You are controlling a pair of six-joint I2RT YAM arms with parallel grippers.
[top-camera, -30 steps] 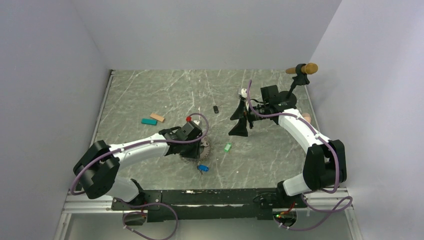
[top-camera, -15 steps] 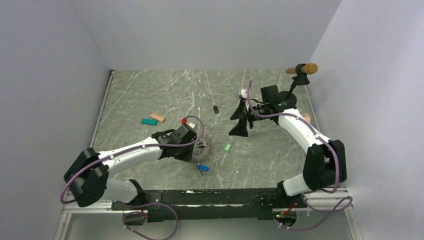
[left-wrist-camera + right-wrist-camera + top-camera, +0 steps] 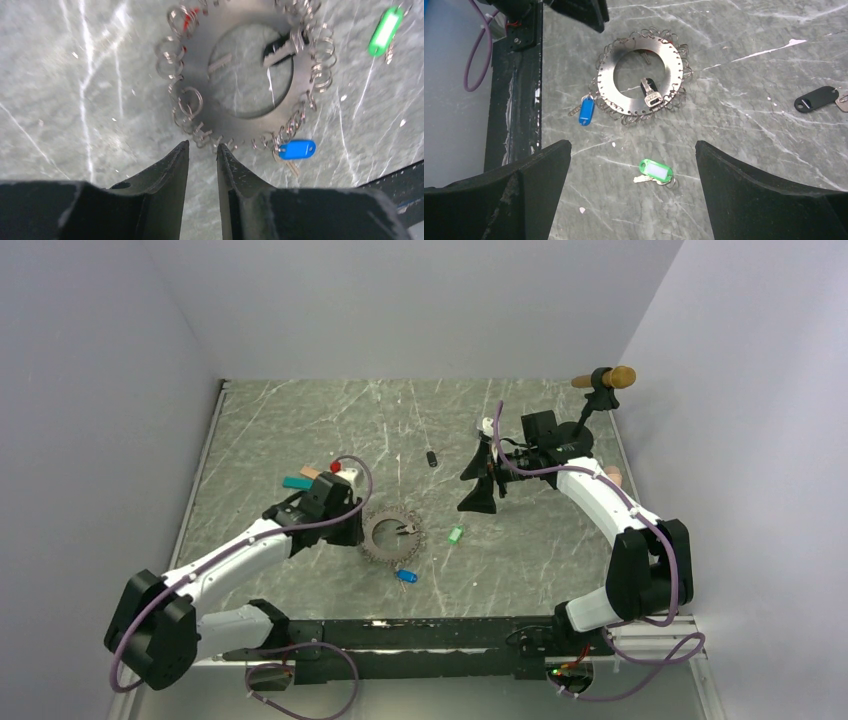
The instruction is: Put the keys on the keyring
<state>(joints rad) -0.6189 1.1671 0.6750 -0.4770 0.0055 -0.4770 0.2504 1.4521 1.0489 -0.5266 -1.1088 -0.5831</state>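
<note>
The keyring (image 3: pixel 196 75), a flat dark steel disc with a wide round hole and a fringe of small wire split rings along its rim, lies flat on the grey marbled tabletop (image 3: pixel 300 420) in front of the left arm. A small silver key with a black tag by its blade lies across the hole, its head at the inner edge. Its head seems to carry stamped marks, too small to read.

The blue-tagged key (image 3: pixel 297 149), a little metal key on a bright blue plastic tag, lies at the near edge of the disc, just beside the fringe. Its own wire loop sits among the split rings, and I cannot tell whether it is hooked onto one. The green-tagged key (image 3: pixel 655 170), on a bright green plastic tag with a pale label window, lies on the table apart from the disc, on its right. No writing on the label can be made out.

The left claw (image 3: pixel 201 149) hovers low just outside the disc's rim, its two black fingers drawn almost together with a slim strip of table showing between them; it grips nothing. The right claw (image 3: pixel 632 145) hangs high over the green tag, spread wide and released, with nothing in it.

A dark oval key tag (image 3: pixel 816 98) lies well apart, farther back on the table. A teal rectangular block (image 3: pixel 297 483) and a tan rectangular block (image 3: pixel 310 472) lie just beyond the left wrist.
</note>
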